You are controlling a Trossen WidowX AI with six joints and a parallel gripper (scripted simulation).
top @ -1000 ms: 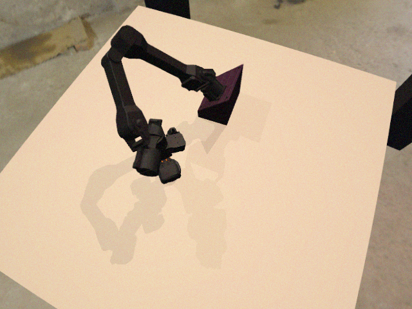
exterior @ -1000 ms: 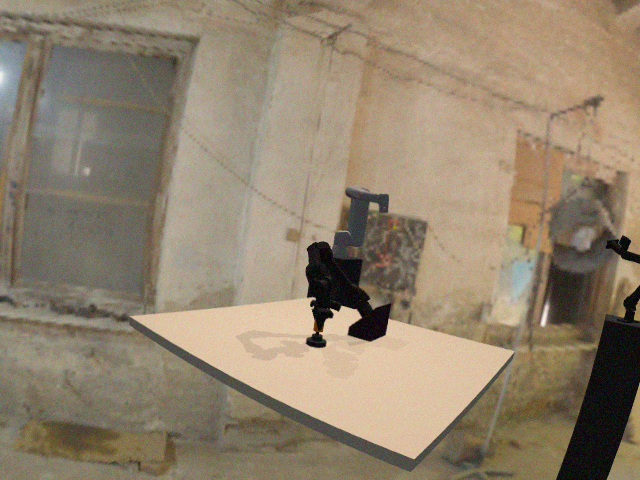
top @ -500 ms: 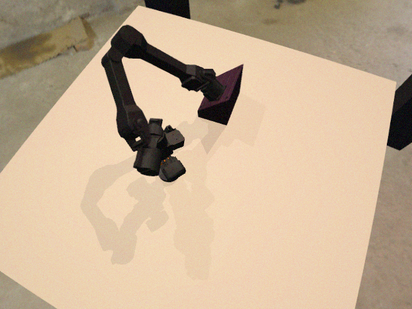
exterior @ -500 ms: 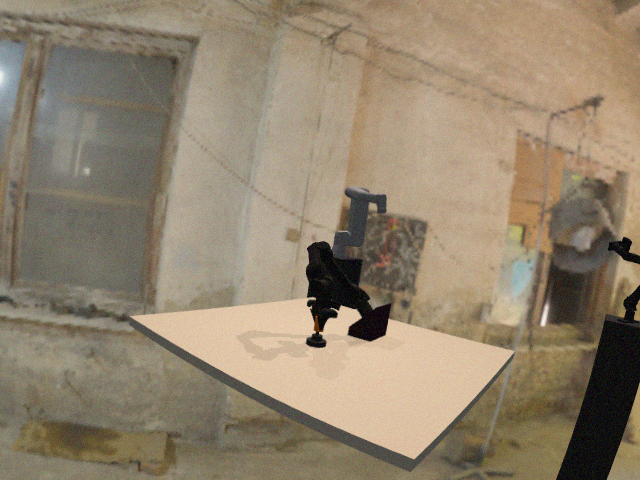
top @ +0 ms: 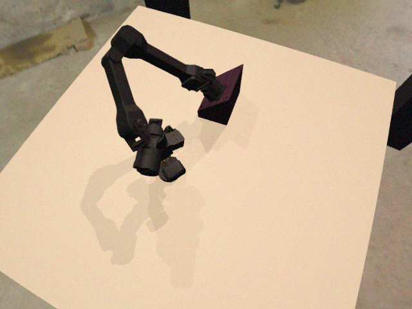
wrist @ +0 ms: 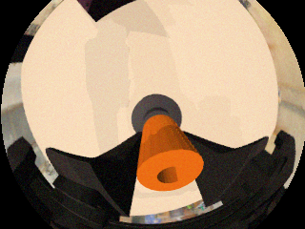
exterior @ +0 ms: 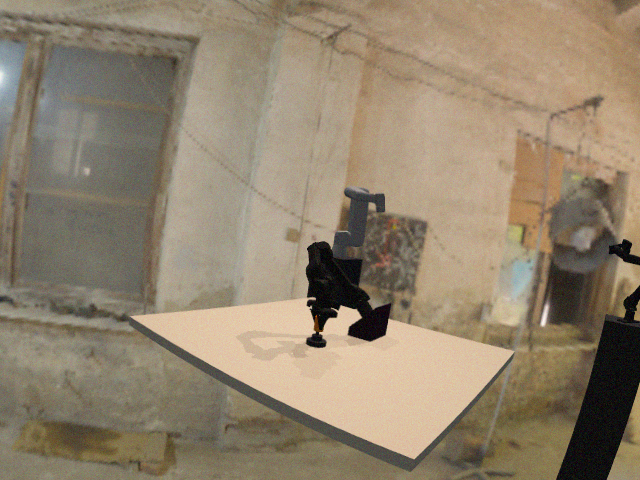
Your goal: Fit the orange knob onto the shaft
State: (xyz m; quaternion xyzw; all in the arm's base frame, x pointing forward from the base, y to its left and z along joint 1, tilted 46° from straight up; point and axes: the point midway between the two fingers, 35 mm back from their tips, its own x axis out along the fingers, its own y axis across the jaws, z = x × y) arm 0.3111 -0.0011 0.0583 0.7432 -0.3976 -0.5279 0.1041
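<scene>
the broad pale-peach square desk [top: 282, 186] carries everything, and on it the black six-joint arm [top: 116, 83] rises from a dark purple wedge-shaped base block [top: 229, 83] and folds back down toward the middle of the desk. at the arm's end the black parallel-jaw tool [wrist: 167, 164] points downward, closed firmly on the orange tapered knob [wrist: 167, 153], with a dark finger pressing on each flank of it.

from the wrist view the knob hangs wide end up, and a d-like hole shows in that upper face. its narrow end reaches down toward the round dark-grey pedestal [wrist: 156, 110]. the exterior view shows the knob [exterior: 316, 322] just above the pedestal [exterior: 315, 341], seemingly not seated. the dark d-shaped shaft is hidden behind the knob, so whether the knob already touches it cannot be told.

the knob looks like a small, light, rigid moulded piece. it should not deform under the fingers, so a firm pinch is safe. its cone-shaped sides are smooth, though, and i judge that a downward push could let it creep upward through the pads. the best hold is probably across the wide upper part, where the pads have the most surface, leaving the narrow lower end free to meet the shaft. turning it to find the flat will likely need steady grip, since torque could twist it within the pads.
</scene>
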